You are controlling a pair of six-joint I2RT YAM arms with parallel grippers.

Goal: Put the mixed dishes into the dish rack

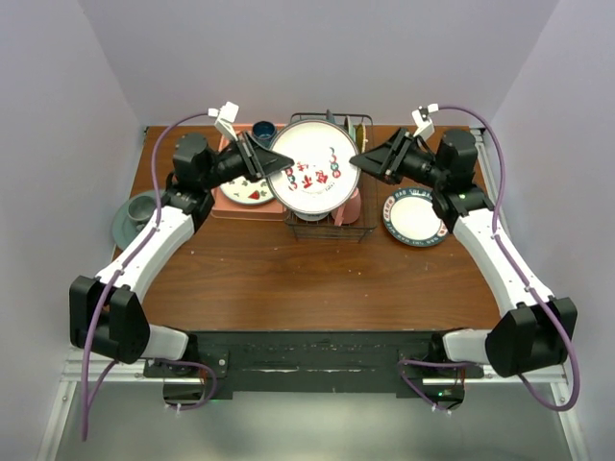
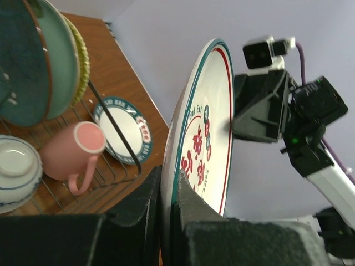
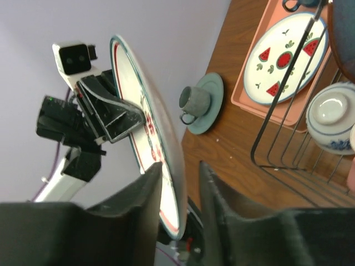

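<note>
Clamping white plate [image 1: 314, 165] rim, L gripper [image 1: 283, 163]; R gripper [image 1: 356, 160] slack round opp rim; face up over rack [image 1: 317, 230].

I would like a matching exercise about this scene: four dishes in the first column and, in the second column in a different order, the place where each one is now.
Column 1
1. large white plate with red marks
2. pink mug
3. watermelon plate
4. grey cup

Column 2
A. on a saucer on the table
B. held in the air over the dish rack
C. inside the dish rack
D. on the pink tray

Pairs: 1-B, 2-C, 3-D, 4-A
</note>
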